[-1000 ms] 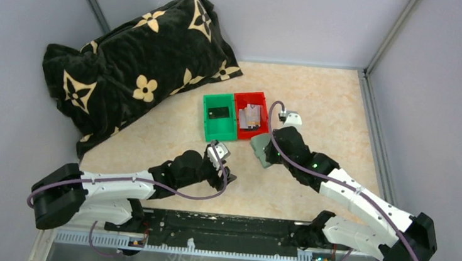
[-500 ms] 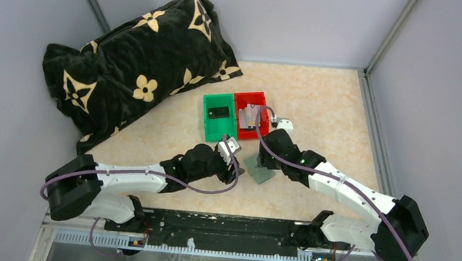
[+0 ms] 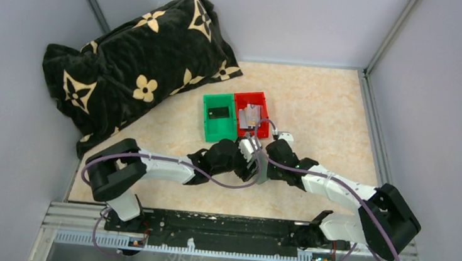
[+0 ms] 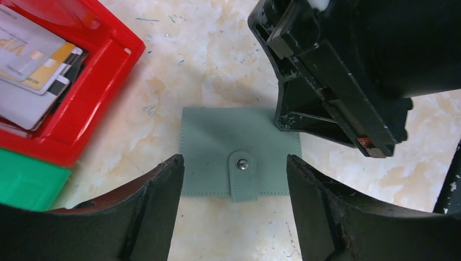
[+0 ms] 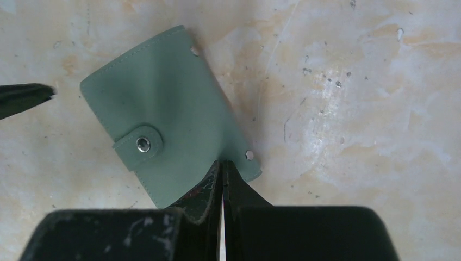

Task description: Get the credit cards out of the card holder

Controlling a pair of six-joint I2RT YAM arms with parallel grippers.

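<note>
Right now the card holder [image 4: 212, 141] lies flat on the worktop [image 4: 217, 54], just off the near side of the red bin [image 4: 98, 92] without touching it. It is folded shut, with its snap strap [image 4: 242, 174] fastened. The right tool [image 5: 222, 168] is fully closed, and its joined tips rest on the edge of the holder that faces away from the red bin. It seems to be pinning the holder down rather than gripping it, probably so the soft wallet cannot slide while the other arm works the snap. The left tool [image 4: 234, 160] stands wide open and holds nothing. Its two fingers straddle the strap side, which looks like a line-up for pulling the flap loose. Several credit cards [image 4: 32, 65], one gold and one white, already lie stacked inside the red bin. Whether more remain in the holder cannot be told while it is closed. A second ago the right tool carried the holder tilted just off the red bin's near corner, and the left arm hung just off the near side of the bins. Since then the holder has been set down and the left arm has reached in beside it.
</note>
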